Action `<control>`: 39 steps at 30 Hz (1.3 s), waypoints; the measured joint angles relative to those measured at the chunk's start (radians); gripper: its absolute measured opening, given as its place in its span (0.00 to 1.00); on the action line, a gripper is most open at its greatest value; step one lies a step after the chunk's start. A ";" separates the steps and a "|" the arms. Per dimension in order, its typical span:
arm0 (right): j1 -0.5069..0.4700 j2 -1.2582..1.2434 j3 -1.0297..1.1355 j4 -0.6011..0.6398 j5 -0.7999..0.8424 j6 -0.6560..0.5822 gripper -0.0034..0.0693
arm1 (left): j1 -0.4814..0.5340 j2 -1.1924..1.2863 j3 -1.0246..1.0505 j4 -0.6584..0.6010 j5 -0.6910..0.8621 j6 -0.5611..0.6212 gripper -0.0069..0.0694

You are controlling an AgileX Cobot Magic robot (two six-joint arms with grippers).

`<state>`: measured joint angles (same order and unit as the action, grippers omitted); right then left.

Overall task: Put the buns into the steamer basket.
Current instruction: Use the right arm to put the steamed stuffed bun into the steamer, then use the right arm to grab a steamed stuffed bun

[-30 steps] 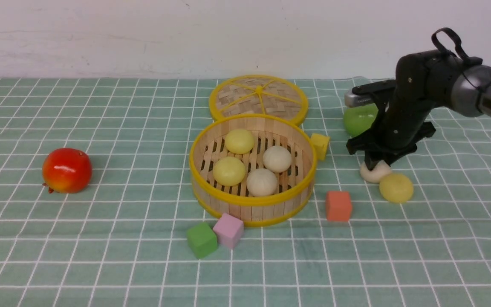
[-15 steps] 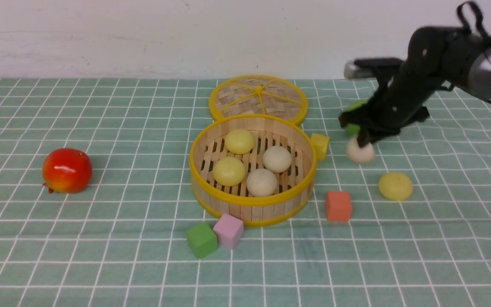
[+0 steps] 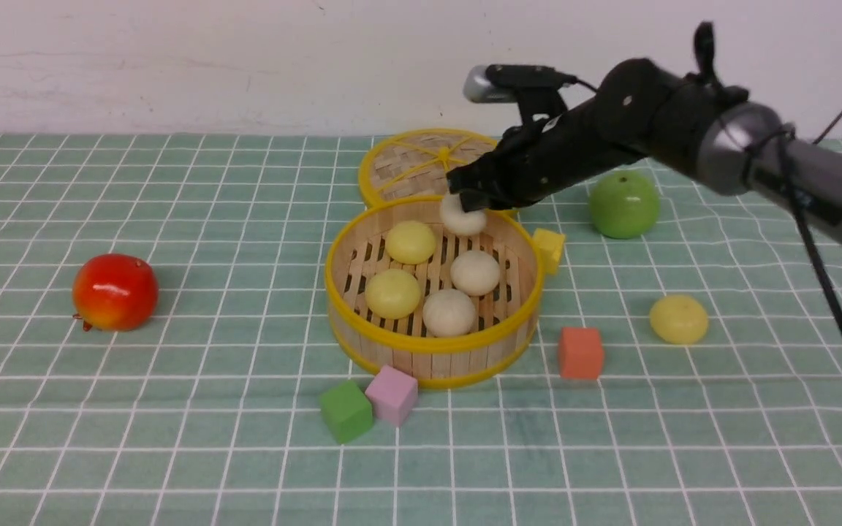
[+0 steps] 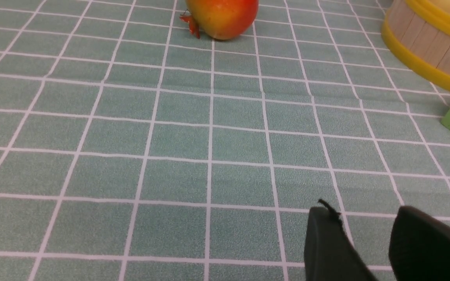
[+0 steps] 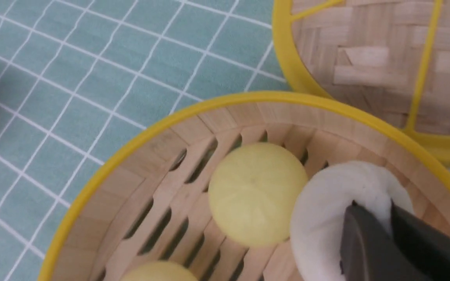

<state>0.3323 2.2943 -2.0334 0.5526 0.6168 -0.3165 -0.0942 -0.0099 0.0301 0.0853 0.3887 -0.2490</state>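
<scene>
Front view spotter: Your right fingers (image 3: pixel 468 199) are clamped on a cream bun (image 3: pixel 463 217) just inside the far wall of the steamer basket (image 3: pixel 435 345). Four buns (image 3: pixel 392 293) lie on its floor; one yellow bun (image 3: pixel 678 319) sits on the bench (image 3: pixel 172 438), well apart to its right.
Wrist spotter: Noted. Your left fingers (image 4: pixel 326 242) stand parted, holding nothing, over the checked bench

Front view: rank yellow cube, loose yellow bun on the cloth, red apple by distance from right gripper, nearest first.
From the right gripper, holding a cream bun above the steamer basket's far rim:
1. yellow cube, beside the basket's right wall.
2. loose yellow bun, farther right, nearer the camera.
3. red apple, far left.
</scene>
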 joint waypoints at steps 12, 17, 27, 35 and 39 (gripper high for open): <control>0.008 0.054 -0.008 -0.068 -0.023 0.000 0.16 | 0.000 0.000 0.000 0.000 0.000 0.000 0.40; 0.008 0.054 -0.008 -0.073 -0.007 0.000 0.41 | 0.000 0.000 0.000 0.000 0.000 0.000 0.40; -0.047 -0.097 -0.007 -0.147 0.168 0.000 0.77 | 0.000 0.000 0.000 0.000 0.000 0.000 0.40; -0.234 -0.314 0.041 -0.312 0.425 0.167 0.76 | 0.000 0.000 0.000 0.000 0.000 0.000 0.40; -0.285 -0.378 0.229 -0.367 0.427 0.245 0.70 | 0.000 0.000 0.000 0.000 0.000 0.000 0.40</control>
<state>0.0472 1.9160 -1.8045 0.1851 1.0439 -0.0711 -0.0942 -0.0099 0.0301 0.0853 0.3887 -0.2490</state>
